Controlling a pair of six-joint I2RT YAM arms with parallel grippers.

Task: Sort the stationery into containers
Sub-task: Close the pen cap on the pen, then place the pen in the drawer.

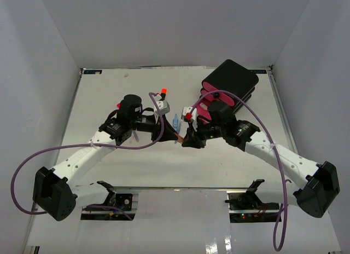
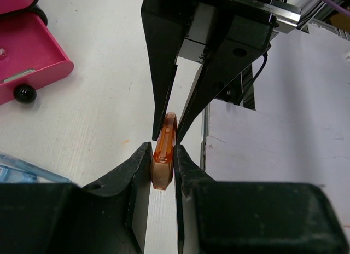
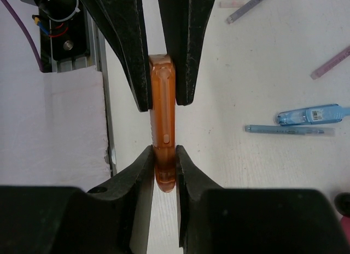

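Observation:
A stubby translucent orange pen point(image 1: 179, 138) hangs above the table between my two grippers. My left gripper point(image 2: 163, 167) is shut on its squared end point(image 2: 163, 174). My right gripper point(image 3: 164, 162) is shut on its rounded end point(image 3: 164, 174). In the top view the left gripper point(image 1: 174, 135) and right gripper point(image 1: 185, 139) meet tip to tip. The black box of pink drawers point(image 1: 230, 79) stands at the back right, with a lower drawer point(image 1: 204, 108) pulled open; that drawer point(image 2: 33, 59) and its knob point(image 2: 24, 93) also show in the left wrist view.
Two blue pens point(image 3: 309, 114) point(image 3: 284, 130), a purple pen point(image 3: 249, 6) and a pink pen point(image 3: 331, 62) lie on the table. An orange-capped highlighter point(image 1: 163, 92) stands at the back. A blue pen point(image 1: 175, 122) lies just behind the grippers. The table's front rail point(image 3: 101, 73) is close.

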